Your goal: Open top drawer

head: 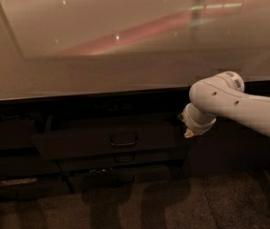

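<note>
The top drawer (91, 144) sits under the front edge of the desk (101, 75), at about 7 o'clock from the middle of the view; its loop handle (123, 140) is centred on the dark front. The claw (190, 130) hangs at 3 o'clock from that handle, just beside the drawer's right end, on the white arm (239, 104); whether it is apart or together cannot be told. The drawer front appears to stand forward of the two shallower drawers (120, 159) at 6 o'clock; judged so, the drawer is partly open, and what is left is to draw it further out.
</note>
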Motion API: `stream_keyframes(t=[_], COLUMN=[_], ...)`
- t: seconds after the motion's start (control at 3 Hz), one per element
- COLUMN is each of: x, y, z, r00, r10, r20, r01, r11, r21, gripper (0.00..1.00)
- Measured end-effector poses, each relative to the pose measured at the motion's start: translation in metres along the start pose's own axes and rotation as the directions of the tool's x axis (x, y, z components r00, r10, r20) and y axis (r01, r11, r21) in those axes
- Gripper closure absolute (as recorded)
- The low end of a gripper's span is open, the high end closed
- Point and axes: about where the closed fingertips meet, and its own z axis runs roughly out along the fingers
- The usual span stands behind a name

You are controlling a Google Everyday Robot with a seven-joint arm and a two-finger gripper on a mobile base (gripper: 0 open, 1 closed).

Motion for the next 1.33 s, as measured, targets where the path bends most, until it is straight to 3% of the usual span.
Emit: stream_keyframes(t=[1.0,1.33], x=[-0.0048,-0.0025], y=[0.01,0.0114], z=[0.0003,-0.009], r00=[1.0,1.0], r10=[-0.009,-0.003], r20=[-0.003,-0.021], r01=[0.009,0.004], r11=[0.9999,0.9992], r21=[0.008,0.039], gripper=[1.0,1.0])
